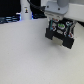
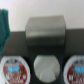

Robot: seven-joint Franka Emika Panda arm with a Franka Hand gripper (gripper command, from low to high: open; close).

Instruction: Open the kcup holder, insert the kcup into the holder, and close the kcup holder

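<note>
In the exterior view the black kcup holder [image 1: 60, 36] stands on the white table at the back right. My gripper [image 1: 59, 21] hangs right over its top. A small green spot [image 1: 60, 23], part of my teal fingers, shows at the gripper's tip. The wrist view shows a pale cup-shaped pod [image 2: 45, 68] between two pods with reddish lids [image 2: 15, 69] [image 2: 75, 70]. Its lid is hidden. Behind them a grey block [image 2: 46, 31] sits on a black band [image 2: 17, 42]. The teal fingers show in part in both views.
The white table [image 1: 25, 60] spreads toward the exterior view's left and front. Dark clutter [image 1: 10, 19] and a small upright item [image 1: 26, 10] line the back edge. One of my teal fingers shows beside the grey block in the wrist view.
</note>
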